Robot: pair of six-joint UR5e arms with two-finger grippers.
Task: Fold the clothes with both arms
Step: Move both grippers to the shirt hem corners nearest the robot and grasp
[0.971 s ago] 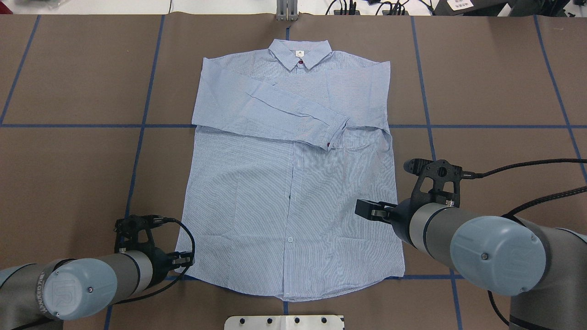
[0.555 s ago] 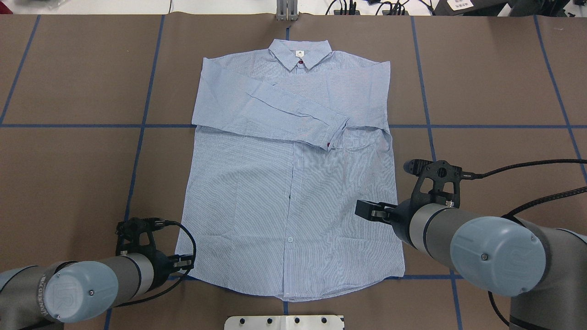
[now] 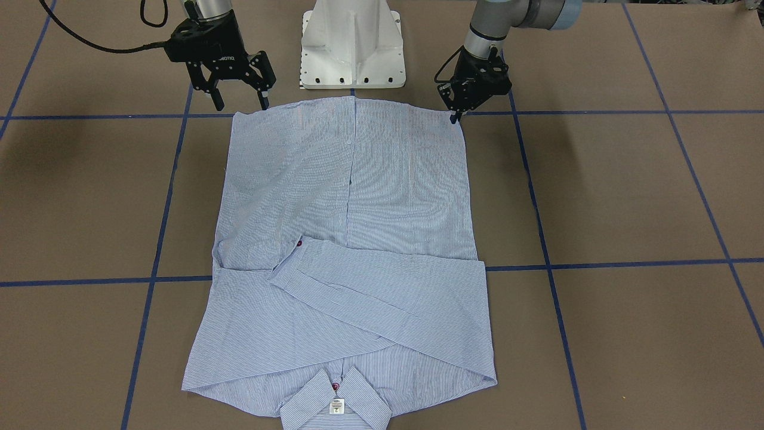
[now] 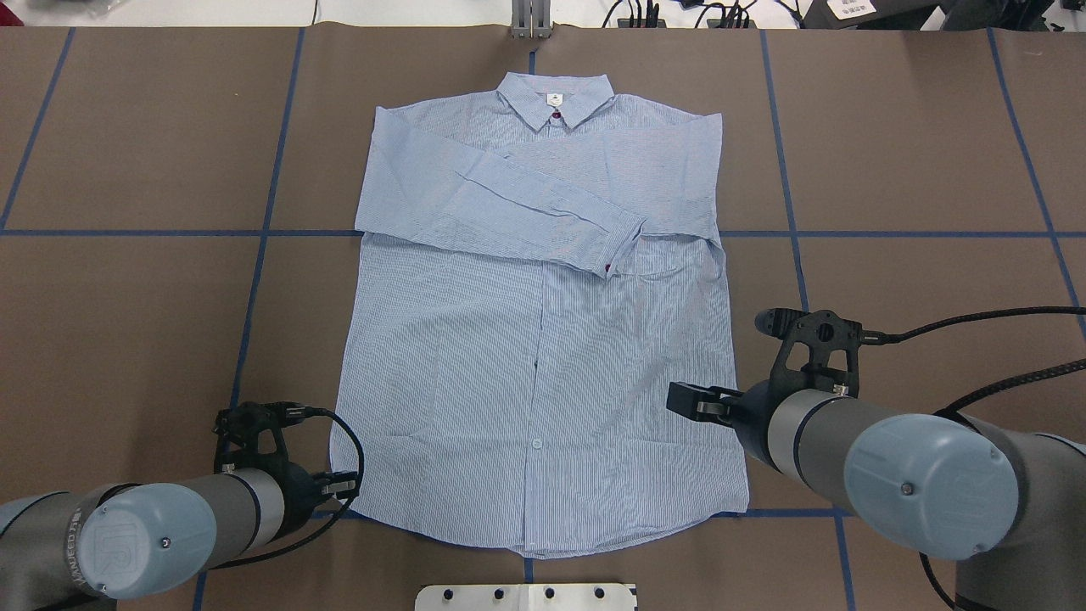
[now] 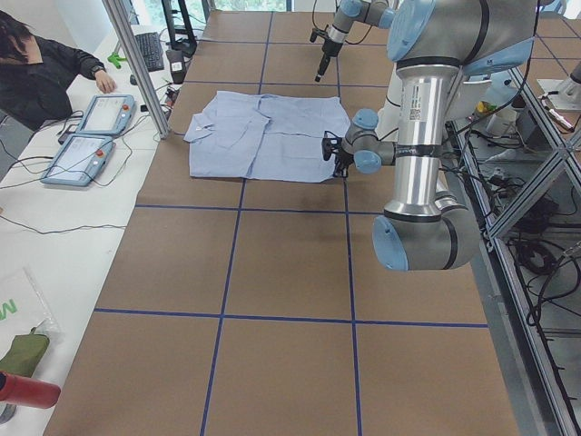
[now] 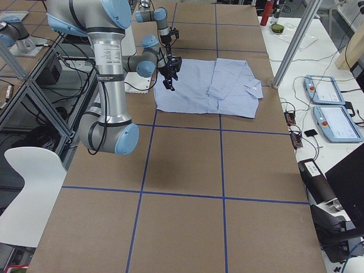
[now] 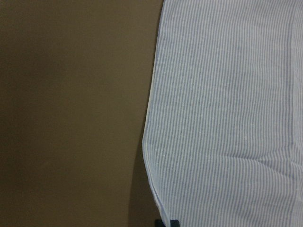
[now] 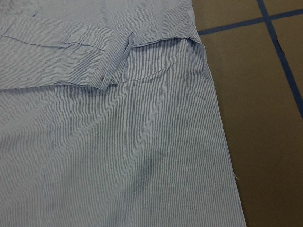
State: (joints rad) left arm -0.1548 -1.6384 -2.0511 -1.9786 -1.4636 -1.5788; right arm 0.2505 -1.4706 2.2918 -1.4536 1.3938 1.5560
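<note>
Left hand [image 3: 455, 114] at shirt [image 3: 346, 197] hem corner, its opening hard to make out; right hand [image 3: 241, 104] spread wide, holding nothing.

A broad bench [image 4: 127, 136] is covered in brown and marked into a grid by blue tape lines [image 4: 170, 232]. Along its far side runs a white table [image 6: 327, 62] carrying two control pendants [image 6: 321, 89], with a person [image 5: 41, 64] seated there. A white chair [image 6: 28, 176] stands off the bench's opposite side.
</note>
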